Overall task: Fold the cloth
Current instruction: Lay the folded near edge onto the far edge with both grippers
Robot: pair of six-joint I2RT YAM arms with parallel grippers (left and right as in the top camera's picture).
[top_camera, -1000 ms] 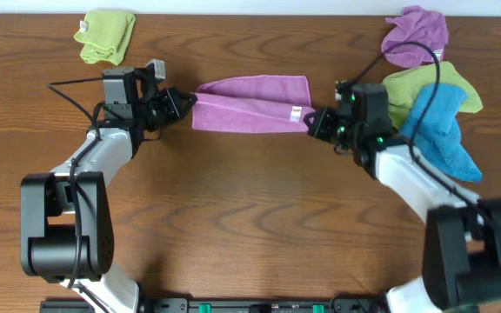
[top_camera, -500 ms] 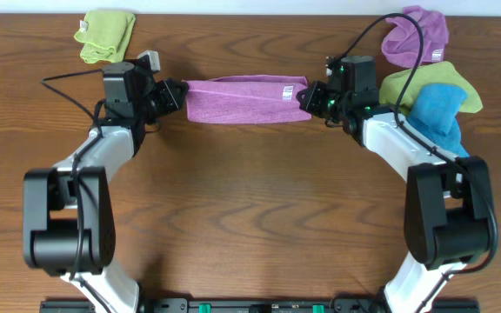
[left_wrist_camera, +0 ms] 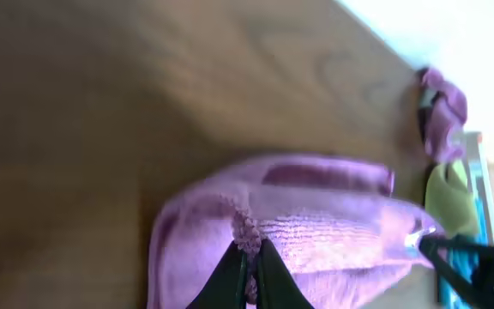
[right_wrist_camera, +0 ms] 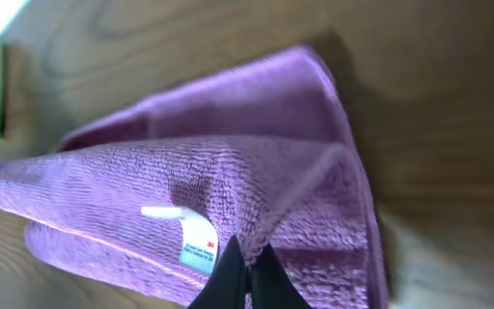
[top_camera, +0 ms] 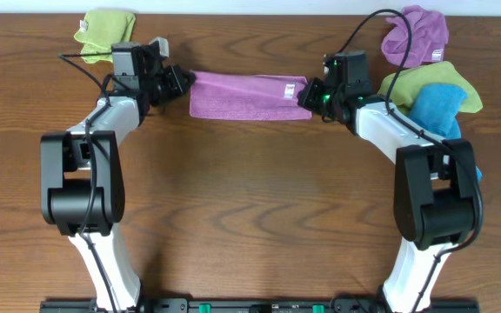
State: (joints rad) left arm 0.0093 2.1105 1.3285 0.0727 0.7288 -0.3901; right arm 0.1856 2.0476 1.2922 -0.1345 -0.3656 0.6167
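A purple cloth (top_camera: 246, 96) lies stretched and folded over itself at the back middle of the table. My left gripper (top_camera: 185, 84) is shut on its left edge, and the left wrist view shows the cloth (left_wrist_camera: 316, 232) pinched between the fingers (left_wrist_camera: 249, 273). My right gripper (top_camera: 307, 97) is shut on its right edge. The right wrist view shows the cloth (right_wrist_camera: 187, 197) with a white tag (right_wrist_camera: 197, 245) next to the closed fingers (right_wrist_camera: 247, 273).
A folded green cloth (top_camera: 107, 33) lies at the back left. At the back right lie a purple cloth (top_camera: 417, 35), a green cloth (top_camera: 420, 80) and a blue cloth (top_camera: 442, 117), close behind my right arm.
Both grippers have carried the purple cloth's held edge toward the back of the table, laying the cloth over itself. The arms now reach further back.
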